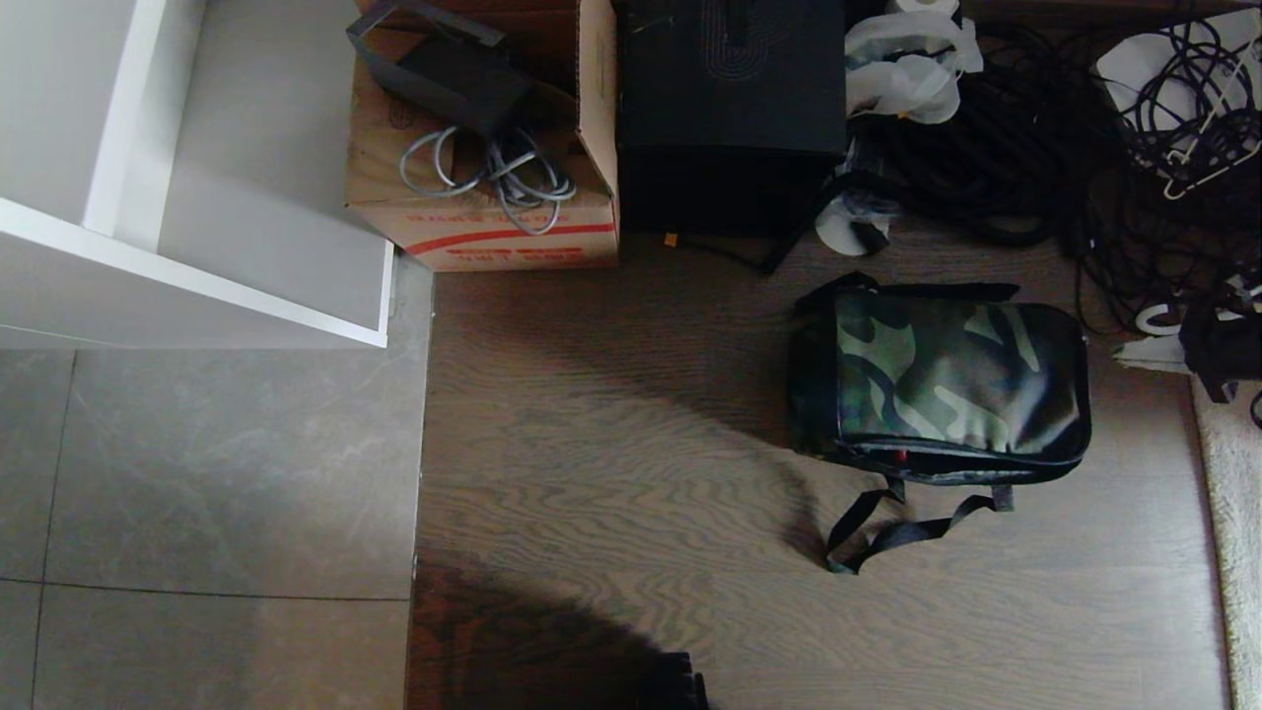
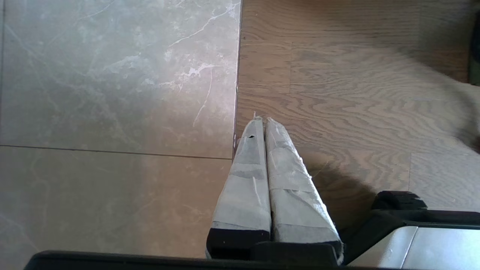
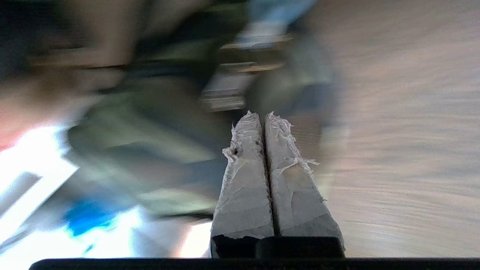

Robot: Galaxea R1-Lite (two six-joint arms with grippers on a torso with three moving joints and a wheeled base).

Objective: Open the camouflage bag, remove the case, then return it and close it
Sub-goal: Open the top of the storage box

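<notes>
The camouflage bag lies on the wooden floor at the right of the head view, its green camouflage top up and its black strap trailing toward me. A small red spot shows at its near zipper edge. The case is hidden from view. Both arms appear in part at the edges of the head view. My right gripper is shut with nothing between its taped fingers, and a smeared green shape that may be the bag lies beyond it. Above the seam between tile and wood, my left gripper hangs shut and empty.
A cardboard box with cables and a tall black box stand at the back. Tangled black cables fill the back right. A white shelf unit is at the left, a pale rug edge at the right.
</notes>
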